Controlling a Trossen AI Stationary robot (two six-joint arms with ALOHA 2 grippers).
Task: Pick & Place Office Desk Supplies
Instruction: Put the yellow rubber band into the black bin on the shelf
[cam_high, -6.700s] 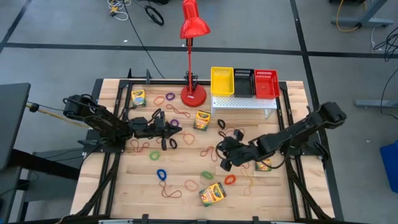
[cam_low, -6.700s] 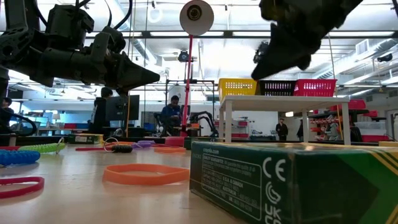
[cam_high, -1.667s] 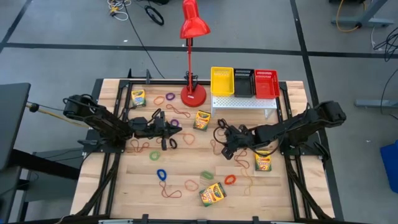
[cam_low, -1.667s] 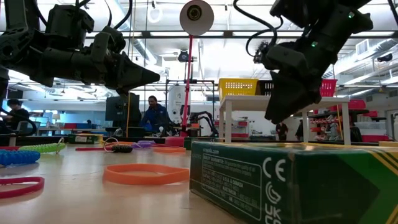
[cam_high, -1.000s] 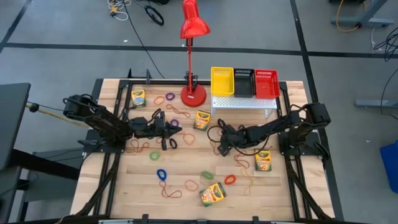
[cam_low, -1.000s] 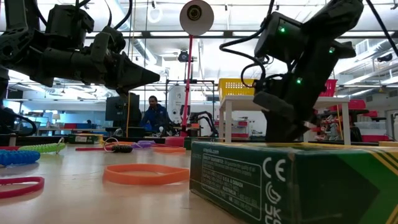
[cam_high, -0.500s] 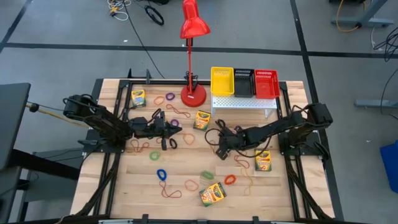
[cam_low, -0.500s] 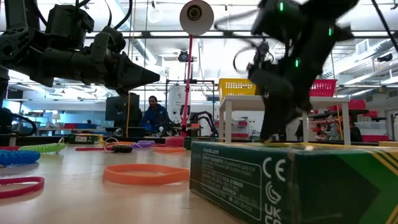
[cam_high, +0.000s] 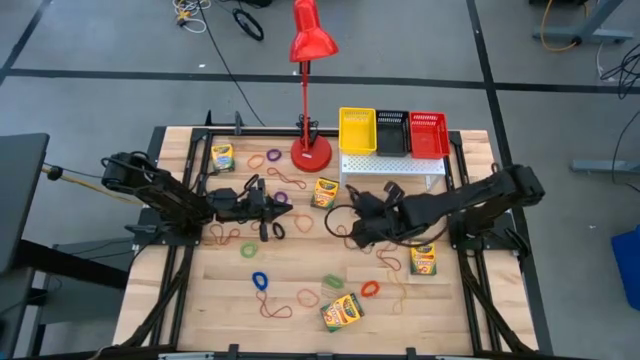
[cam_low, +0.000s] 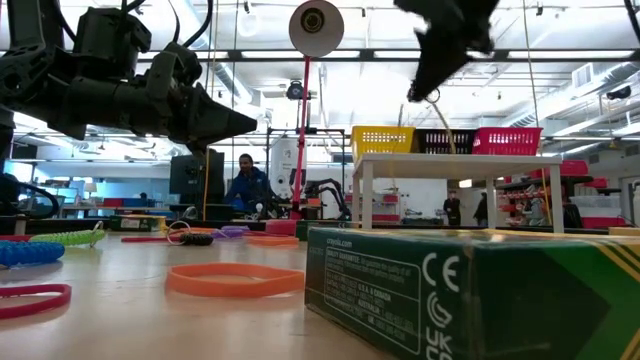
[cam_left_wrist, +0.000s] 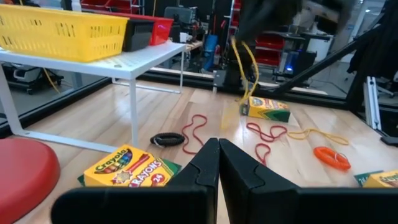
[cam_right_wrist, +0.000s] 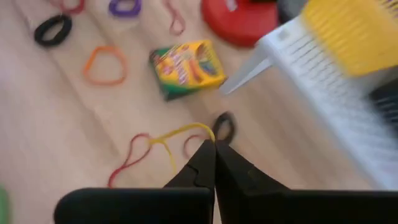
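Note:
Crayon boxes lie flat on the wooden table at the far left (cam_high: 221, 156), centre (cam_high: 325, 192), right (cam_high: 423, 258) and near edge (cam_high: 342, 312). Rubber bands in several colours are scattered around them, such as a blue one (cam_high: 260, 281) and an orange one (cam_low: 234, 279). My right gripper (cam_high: 352, 228) hangs over the table's middle, raised high (cam_low: 432, 70), and is shut on a yellow rubber band (cam_right_wrist: 180, 132). My left gripper (cam_high: 288, 210) hovers shut left of centre, level above the bands (cam_low: 250, 122), touching nothing. My right gripper pinches the yellow rubber band between its two fingertips at one end of the loop (cam_right_wrist: 205, 129), coming from above. The band hangs slack below the fingers (cam_left_wrist: 245, 62). I cannot tell whether its lower end reaches the table.
A red desk lamp stands on its round base (cam_high: 311, 153) at the far edge, its head (cam_high: 312, 40) high above. Right of it is a white perforated stand (cam_high: 392, 165) carrying yellow, black and red baskets. A black band (cam_right_wrist: 224, 126) lies near the stand's leg.
My right gripper was down at the table among the bands near the centre. It has since risen well above it, shifting slightly toward the far side, and drawn the yellow band up with it. My left arm has kept still.

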